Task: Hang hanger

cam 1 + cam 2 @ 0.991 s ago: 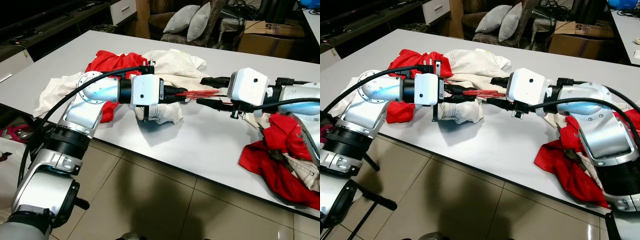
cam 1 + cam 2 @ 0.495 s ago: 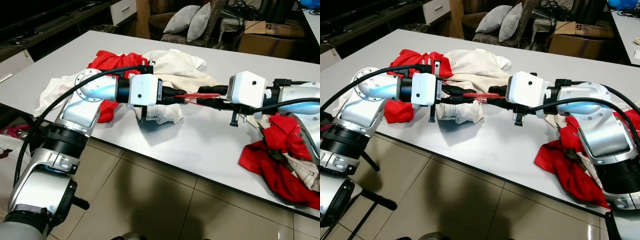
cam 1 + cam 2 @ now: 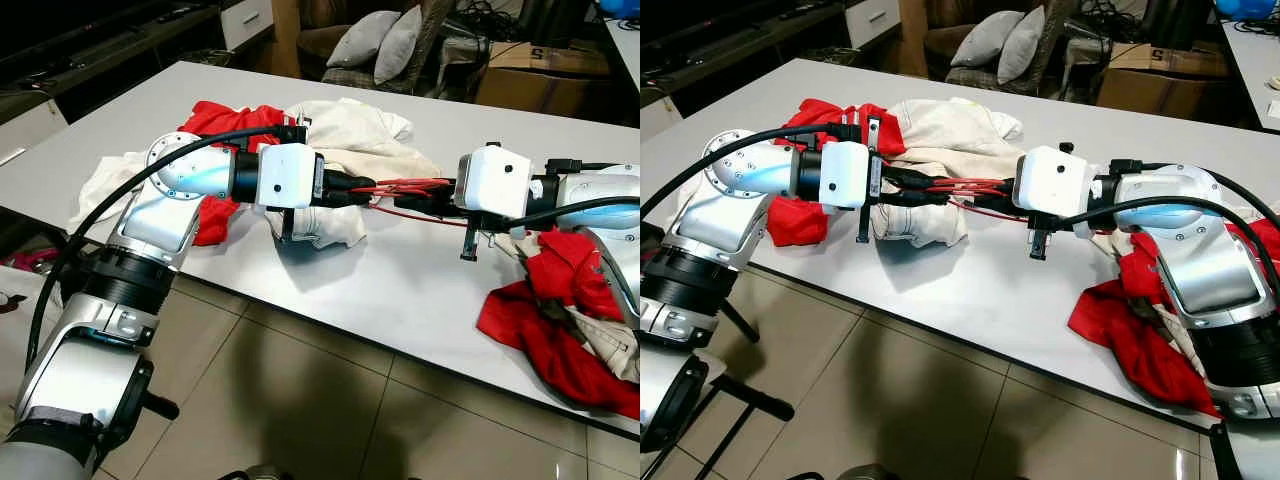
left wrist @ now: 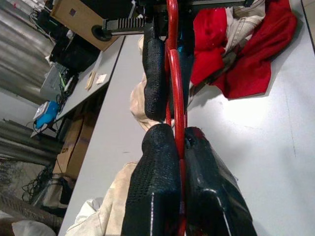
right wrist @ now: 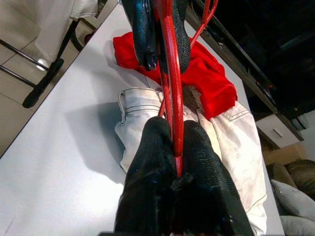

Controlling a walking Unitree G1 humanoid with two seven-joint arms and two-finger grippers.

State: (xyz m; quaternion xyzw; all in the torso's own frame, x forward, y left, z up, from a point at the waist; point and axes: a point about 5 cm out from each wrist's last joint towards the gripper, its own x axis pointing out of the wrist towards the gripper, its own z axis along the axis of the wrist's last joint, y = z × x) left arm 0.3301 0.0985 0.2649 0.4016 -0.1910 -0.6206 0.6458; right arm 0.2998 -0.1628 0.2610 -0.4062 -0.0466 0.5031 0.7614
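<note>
Red wire is what both sets of jaws are clamped on — the hanger (image 3: pixel 405 190), a thin red one, is held level in the air above the table (image 3: pixel 400 290), stretched between the two arms; the left gripper (image 4: pixel 179 147) pinches one end with its black fingers (image 4: pixel 157 177) pressed flat against the wire, and the right gripper (image 5: pixel 172 142) has its own fingers (image 5: pixel 152 157) closed on the other end, so the two face each other nose to nose over the tabletop.

Outward from there, a cream pair of trousers (image 3: pixel 330 215) lies crumpled just under the left gripper, with a red garment (image 3: pixel 215 125) and more pale cloth (image 3: pixel 115 175) heaped behind the left arm; on the robot's right, another pile of red and cream clothes (image 3: pixel 560 320) sits at the table's near edge beside the right arm. Beyond the table stand a chair with grey cushions (image 3: pixel 385 45) and some cardboard boxes (image 3: pixel 530 70).

As for progress, the pick-up looks done — the hanger is off the table and firmly held at both ends; what is left, I judge, is the whole of the hanging itself. No rail, hook or rack can be made out, and no garment is on the hanger, so whether clothing goes on first cannot be told; the robot probably has to free one gripper and carry the hanger to wherever it is meant to hang.
</note>
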